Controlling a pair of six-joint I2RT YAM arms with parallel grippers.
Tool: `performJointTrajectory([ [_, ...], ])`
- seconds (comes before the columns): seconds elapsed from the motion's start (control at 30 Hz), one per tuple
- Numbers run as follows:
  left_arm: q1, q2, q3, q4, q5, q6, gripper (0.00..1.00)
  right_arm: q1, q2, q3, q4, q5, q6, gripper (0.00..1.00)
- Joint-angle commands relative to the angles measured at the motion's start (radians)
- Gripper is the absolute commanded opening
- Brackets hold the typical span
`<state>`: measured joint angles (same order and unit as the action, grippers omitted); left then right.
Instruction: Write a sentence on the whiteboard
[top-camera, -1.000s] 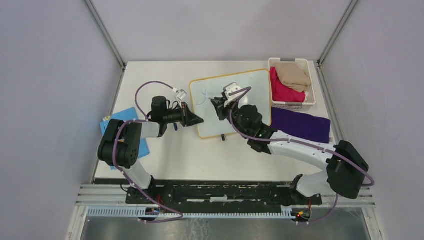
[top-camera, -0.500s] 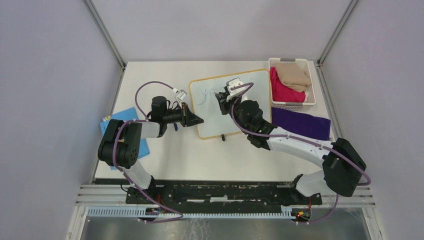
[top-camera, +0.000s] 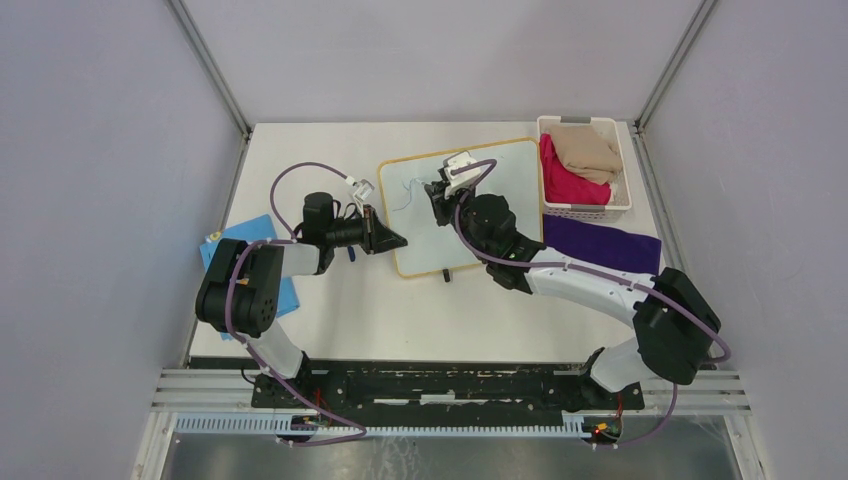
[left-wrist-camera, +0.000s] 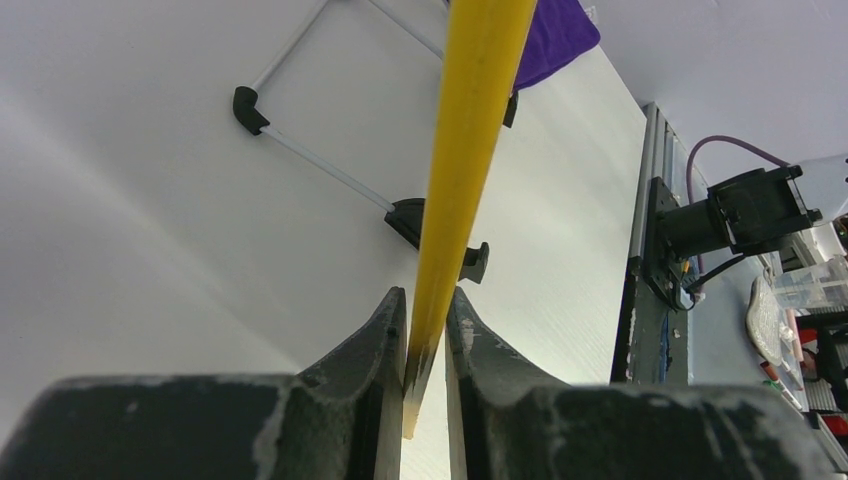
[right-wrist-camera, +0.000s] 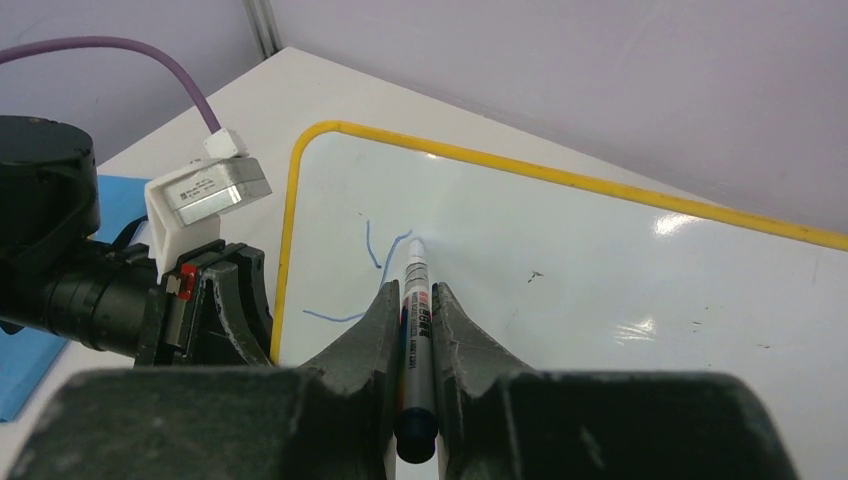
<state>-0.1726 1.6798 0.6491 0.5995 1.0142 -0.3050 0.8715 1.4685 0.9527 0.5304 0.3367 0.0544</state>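
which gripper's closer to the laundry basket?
Right. The right gripper, holding a marker, is over the whiteboard next to the basket; the left gripper clamps the board's edge farthest from it.

White links (top-camera: 590, 285), black joints (top-camera: 240, 287), purple cables (top-camera: 300, 166), seemingly scuffed dark tool fingers (right-wrist-camera: 365, 345).

One camera hangs behind the arm bases (top-camera: 275, 365), taking in the table (top-camera: 330, 320). The left wrist camera hugs the whiteboard (top-camera: 515, 165) edge, which all three views share. The right wrist camera skims the board, with the left gripper (right-wrist-camera: 258, 300) at eight o'clock.
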Motion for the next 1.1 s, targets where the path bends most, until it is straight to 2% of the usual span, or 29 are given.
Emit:
performJointTrajectory([
  [0.0,-0.004,-0.017,0.018,-0.038,-0.063,0.050,0.02,0.001,0.012,0.040,-0.002,0.006,-0.012,0.00],
  [0.63,-0.005,-0.017,0.018,-0.040,-0.062,0.053,0.02,-0.007,-0.047,-0.071,-0.020,0.051,-0.018,0.00],
  [1.07,-0.010,-0.016,0.021,-0.052,-0.062,0.063,0.02,-0.035,-0.050,-0.024,-0.021,0.056,-0.026,0.00],
])
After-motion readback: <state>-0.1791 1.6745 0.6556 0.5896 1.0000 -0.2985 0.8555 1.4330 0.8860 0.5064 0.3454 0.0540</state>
